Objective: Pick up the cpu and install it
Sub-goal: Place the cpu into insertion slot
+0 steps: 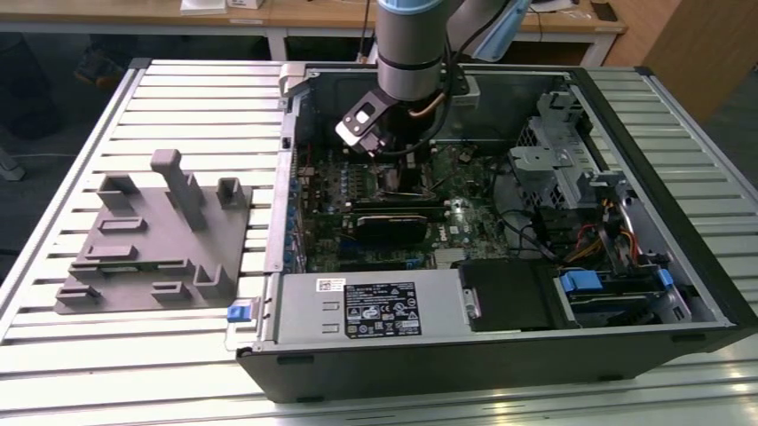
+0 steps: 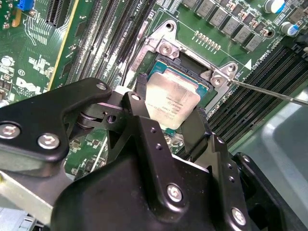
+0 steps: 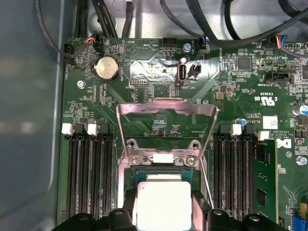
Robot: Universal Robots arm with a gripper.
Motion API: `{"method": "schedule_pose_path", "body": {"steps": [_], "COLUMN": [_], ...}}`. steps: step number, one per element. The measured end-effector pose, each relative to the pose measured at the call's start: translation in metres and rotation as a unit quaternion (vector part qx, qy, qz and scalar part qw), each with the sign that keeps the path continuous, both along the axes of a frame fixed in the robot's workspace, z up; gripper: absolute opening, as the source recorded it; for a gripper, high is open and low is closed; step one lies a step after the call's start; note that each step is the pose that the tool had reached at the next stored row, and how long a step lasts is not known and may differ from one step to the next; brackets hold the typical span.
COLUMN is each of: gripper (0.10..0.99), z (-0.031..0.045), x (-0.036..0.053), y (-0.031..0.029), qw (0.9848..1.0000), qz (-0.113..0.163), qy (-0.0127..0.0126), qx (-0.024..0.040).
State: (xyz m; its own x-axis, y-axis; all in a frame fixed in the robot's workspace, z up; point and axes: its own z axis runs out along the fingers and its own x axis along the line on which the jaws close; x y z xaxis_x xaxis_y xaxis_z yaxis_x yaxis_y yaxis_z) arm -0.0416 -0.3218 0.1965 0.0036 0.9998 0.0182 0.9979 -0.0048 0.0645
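Arm (image 1: 409, 44) reaches down into the open computer case (image 1: 693, 293), over the motherboard (image 1: 474, 169). In the second wrist view, the gripper (image 2: 167, 107) is clamped on the cpu (image 2: 172, 102): one black finger (image 2: 140, 91) is against one edge of the chip and the other against the opposite edge. The silvery top faces up and sits level. The cpu sits directly over the socket (image 2: 186, 72), inside its metal frame. Cannot tell whether it is fully seated or just above the contacts. In the first wrist view, the cpu (image 3: 162, 204) is again flanked by the fingers. The load plate (image 3: 166, 118) is swung up and open behind the socket, with memory slots (image 3: 89, 173) on either side and a coin cell (image 3: 107, 68) further back on the board. A thin retention lever (image 2: 269, 92) is angled away from the frame in the second wrist view. In the exterior view, the grey plastic fixture (image 1: 154, 240) lies on the slatted table (image 1: 71, 160), beside the case on the exterior view's left and well apart from the gripper.
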Motion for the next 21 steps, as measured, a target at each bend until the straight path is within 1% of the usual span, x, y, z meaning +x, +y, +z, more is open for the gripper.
{"method": "schedule_pose_path", "body": {"steps": [6,13,16,17,21], "gripper": [0.537,0.537,0.549,0.612,0.612], "z": [-0.0028,-0.0031,-0.0032,-0.0032,-0.0026], "x": [0.0000,0.0000,0.0000,0.0000,0.0000], "y": [0.0000,0.0000,0.0001,0.0001,0.0000], "qw": [1.0000,1.0000,1.0000,1.0000,1.0000], "qz": [-0.001,-0.001,-0.001,-0.001,-0.001], "qy": [0.0001,0.0000,-0.0001,0.0000,0.0001], "qx": [-0.0001,0.0000,0.0001,0.0000,-0.0001]}}
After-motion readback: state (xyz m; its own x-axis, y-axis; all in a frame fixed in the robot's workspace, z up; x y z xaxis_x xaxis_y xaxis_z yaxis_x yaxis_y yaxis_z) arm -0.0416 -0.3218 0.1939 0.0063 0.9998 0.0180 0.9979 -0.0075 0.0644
